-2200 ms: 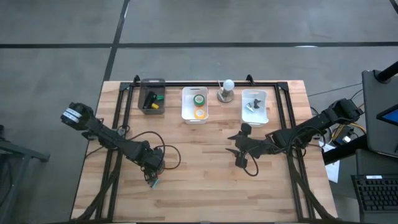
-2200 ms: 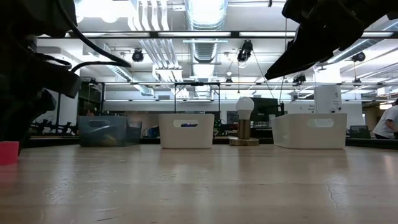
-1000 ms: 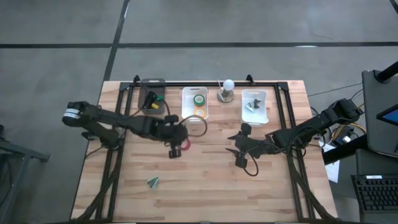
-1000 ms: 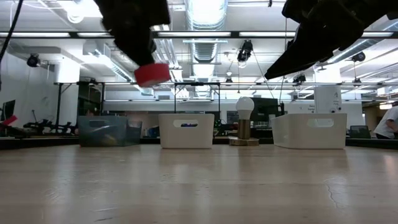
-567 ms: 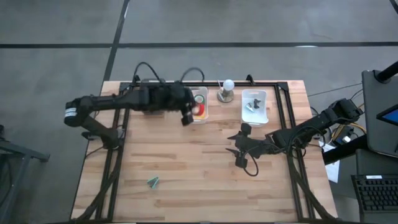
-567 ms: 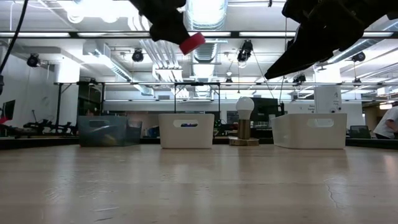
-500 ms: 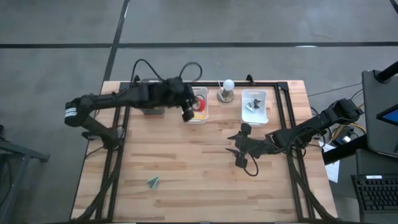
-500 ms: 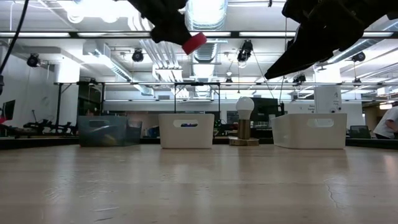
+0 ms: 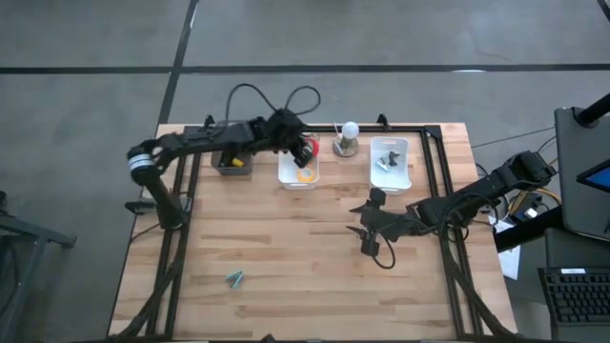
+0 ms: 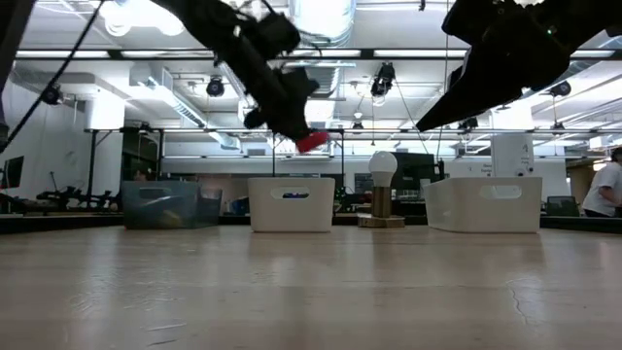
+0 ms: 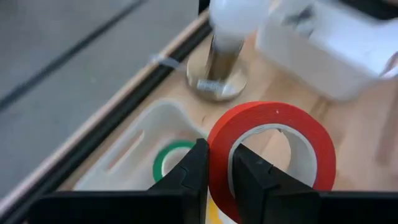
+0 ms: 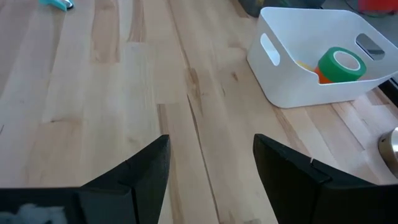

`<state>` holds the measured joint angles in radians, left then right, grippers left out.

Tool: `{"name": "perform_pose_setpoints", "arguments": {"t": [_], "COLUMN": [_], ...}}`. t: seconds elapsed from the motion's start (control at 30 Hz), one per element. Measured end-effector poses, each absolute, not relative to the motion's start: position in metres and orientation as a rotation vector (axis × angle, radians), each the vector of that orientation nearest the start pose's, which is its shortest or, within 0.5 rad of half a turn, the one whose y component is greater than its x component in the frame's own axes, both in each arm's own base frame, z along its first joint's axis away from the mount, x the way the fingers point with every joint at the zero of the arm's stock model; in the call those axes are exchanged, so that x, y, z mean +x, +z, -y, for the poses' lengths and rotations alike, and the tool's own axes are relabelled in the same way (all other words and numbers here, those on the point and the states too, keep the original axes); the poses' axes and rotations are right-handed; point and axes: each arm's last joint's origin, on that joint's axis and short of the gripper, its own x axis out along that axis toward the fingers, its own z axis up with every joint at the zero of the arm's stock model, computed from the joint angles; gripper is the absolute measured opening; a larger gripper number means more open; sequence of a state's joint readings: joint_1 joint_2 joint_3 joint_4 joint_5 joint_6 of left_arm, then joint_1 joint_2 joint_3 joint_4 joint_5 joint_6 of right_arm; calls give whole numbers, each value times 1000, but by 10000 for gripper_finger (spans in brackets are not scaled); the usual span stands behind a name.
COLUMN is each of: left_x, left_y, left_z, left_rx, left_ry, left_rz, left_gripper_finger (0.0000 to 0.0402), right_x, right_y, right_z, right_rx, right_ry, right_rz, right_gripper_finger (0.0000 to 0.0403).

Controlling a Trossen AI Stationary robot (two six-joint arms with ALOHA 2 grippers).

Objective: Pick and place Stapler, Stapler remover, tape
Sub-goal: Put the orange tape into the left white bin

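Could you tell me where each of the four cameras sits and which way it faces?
High view: overhead, facing straight down; both arms show.
Low view: table height, facing three bins and the room; arms enter from above.
Left wrist view: on the left arm, over the white bin; left gripper pinching the red tape.
Right wrist view: above the table; open right gripper.
Both wrist views share the green tape.

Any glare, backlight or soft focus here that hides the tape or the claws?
Low view: bright ceiling lights turn both arms to silhouettes, though the red tape still reads. Left wrist view: the tape in the left claw is sharp, the bulb behind blurred and overexposed. High view and right wrist view: evenly lit.
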<state>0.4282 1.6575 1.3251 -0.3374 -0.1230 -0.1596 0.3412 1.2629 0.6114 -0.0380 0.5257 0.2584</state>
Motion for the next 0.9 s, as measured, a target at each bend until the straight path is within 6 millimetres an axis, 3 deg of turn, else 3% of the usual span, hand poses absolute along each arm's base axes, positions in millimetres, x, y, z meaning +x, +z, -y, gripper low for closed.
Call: {"name": "perform_pose_setpoints", "arguments": {"t": [0.2, 0.33, 0.9], "left_x": [349, 354, 358], "left_y": [240, 222, 190], "left_z": [-167, -168, -167], "left_rx": [-298, -312, -362], "left_ry": [579, 564, 492], "left_rz": [-756, -822, -950], "left_gripper_finger": [57, 55, 57], "right_x": [232, 231, 231], "right_y": [192, 189, 188], "right_z": [-67, -66, -65], "right_rx": [-43, -46, -32], "right_ry": [-257, -259, -261], "right_rz": [-607, -612, -587], "right_gripper_finger": [226, 226, 226]}}
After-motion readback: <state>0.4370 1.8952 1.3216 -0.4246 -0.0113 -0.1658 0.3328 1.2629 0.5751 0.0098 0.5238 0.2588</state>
